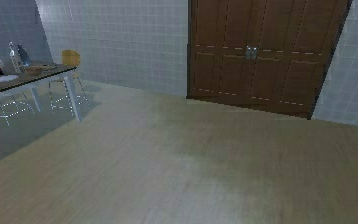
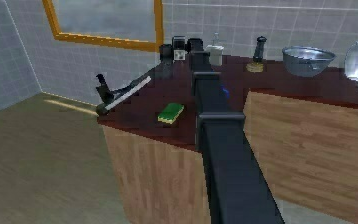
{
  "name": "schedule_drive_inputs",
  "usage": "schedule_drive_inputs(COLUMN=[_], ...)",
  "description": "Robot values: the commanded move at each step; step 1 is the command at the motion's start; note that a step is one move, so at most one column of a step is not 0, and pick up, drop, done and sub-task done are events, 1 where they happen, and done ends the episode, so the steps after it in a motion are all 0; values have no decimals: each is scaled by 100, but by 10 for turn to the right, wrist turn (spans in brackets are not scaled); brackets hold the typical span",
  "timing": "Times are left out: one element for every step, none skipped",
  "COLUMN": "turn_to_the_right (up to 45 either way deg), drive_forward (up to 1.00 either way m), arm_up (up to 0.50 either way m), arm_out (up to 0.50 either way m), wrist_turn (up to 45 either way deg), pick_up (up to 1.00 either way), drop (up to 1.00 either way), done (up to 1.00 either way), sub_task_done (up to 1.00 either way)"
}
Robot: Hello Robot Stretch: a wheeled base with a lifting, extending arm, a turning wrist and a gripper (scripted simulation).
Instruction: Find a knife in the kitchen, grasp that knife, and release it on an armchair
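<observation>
Forward view: bare floor, tiled wall, a brown double door far right, a table with small items far left. Arm side view: a dark-topped counter on wooden cabinets, with a gold-framed pane on the wall behind. The arm reaches out across the counter toward the far wall. The gripper reaches left from its far end, with the fingertips over the counter's left edge. We cannot tell the state of the fingers, nor whether they hold anything. A metal bowl stands far right, with a mill and a cup near the arm's tip. A green sponge lies just left of the arm. We cannot make out the knife; the long thin grey-and-dark thing lying slantwise near the counter's left edge is the gripper. We judge the step in hand to be the grasp; the armchair is yet to be sought. Risks:
1. The gripper's fingers are close to the edge, so a sideways nudge from them could push the knife off onto the floor.
2. If the blade lies flat, the fingers may slide over it.
3. Turning the base with the arm extended could sweep the cup or mill over.
</observation>
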Motion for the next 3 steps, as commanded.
schedule_drive_inputs(turn_to_the_right=[0, 0, -450], drive_forward=[0, 0, 0], arm_up=[0, 0, 0], arm_out=[0, -48, 0], wrist_turn=[-330, 0, 0], pick_up=[0, 0, 0], drop=[0, 0, 0], done=[0, 0, 0], sub_task_done=[0, 0, 0])
